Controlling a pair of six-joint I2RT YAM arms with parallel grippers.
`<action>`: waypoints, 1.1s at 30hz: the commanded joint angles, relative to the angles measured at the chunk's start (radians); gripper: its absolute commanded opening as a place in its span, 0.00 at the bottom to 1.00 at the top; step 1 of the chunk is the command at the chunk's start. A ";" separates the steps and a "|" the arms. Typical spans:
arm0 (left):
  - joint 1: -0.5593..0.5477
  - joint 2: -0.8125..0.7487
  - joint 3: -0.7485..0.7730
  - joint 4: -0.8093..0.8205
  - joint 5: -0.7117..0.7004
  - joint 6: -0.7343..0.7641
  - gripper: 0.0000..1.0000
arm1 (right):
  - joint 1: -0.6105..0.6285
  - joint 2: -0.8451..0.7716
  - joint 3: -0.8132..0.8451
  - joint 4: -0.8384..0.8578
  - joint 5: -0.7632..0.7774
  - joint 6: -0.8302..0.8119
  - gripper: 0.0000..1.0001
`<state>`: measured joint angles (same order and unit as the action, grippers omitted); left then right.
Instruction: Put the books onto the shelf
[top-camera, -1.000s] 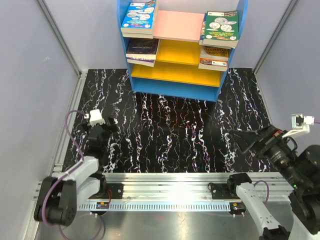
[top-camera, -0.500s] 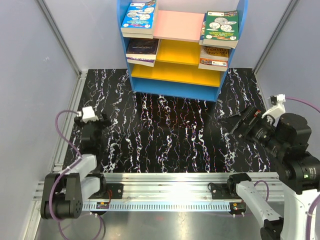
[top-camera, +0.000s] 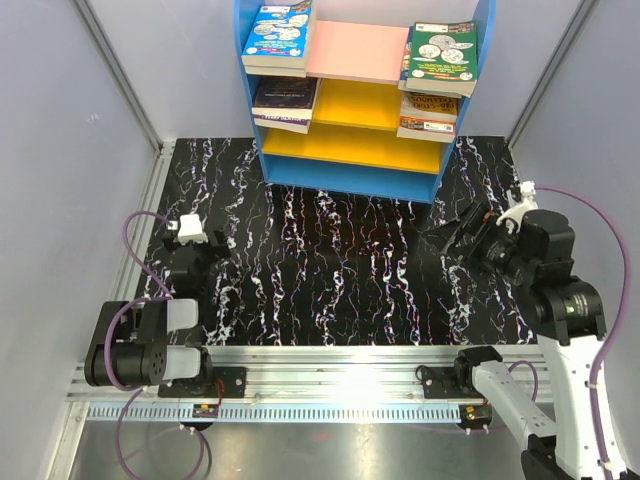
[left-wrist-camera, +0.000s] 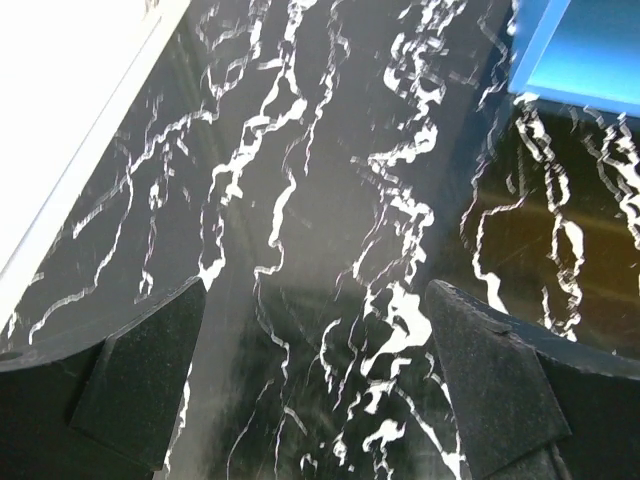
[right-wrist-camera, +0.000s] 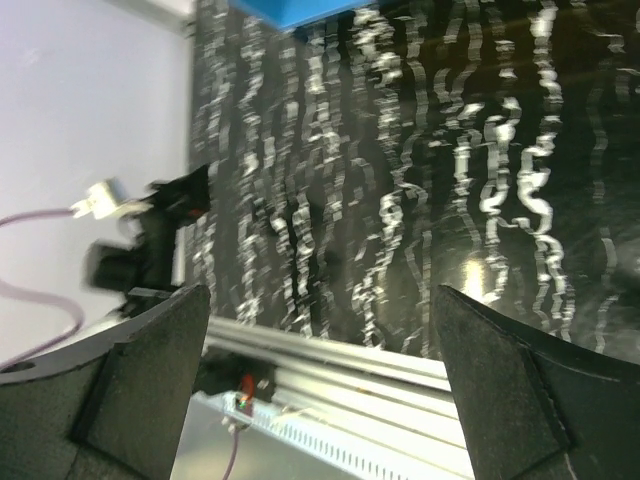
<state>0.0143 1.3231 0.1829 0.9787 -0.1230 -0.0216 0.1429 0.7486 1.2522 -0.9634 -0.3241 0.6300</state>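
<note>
Books lie in stacks at both ends of the shelf, far centre. None shows on the marble table. Left gripper and right gripper: jaws apart, empty. Placing looks done; next, probably park the arms.

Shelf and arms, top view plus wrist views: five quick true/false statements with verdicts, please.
1. The green coin book lies on the pink top board of the shelf. True.
2. A book lies on the black marble table. False: none shows there; every visible book is on the shelf.
3. The lowest yellow board carries a stack. False: its visible part holds no book.
4. The jaws of the left arm stand open with nothing between them. True.
5. The jaws of the right arm grip the dark book. False: they are open and empty; that book lies on the upper yellow board.
</note>
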 joint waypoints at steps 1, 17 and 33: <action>-0.010 -0.002 0.021 0.098 -0.001 0.042 0.99 | -0.002 0.026 -0.063 0.097 0.131 -0.010 1.00; -0.010 0.001 0.027 0.083 0.005 0.038 0.99 | -0.002 0.290 -0.318 0.479 0.631 -0.237 1.00; -0.010 0.001 0.027 0.083 0.005 0.038 0.99 | -0.080 0.645 -0.870 1.870 0.559 -0.658 1.00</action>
<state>0.0071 1.3239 0.1875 0.9871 -0.1226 0.0002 0.1097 1.3323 0.3897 0.5518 0.2604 0.0353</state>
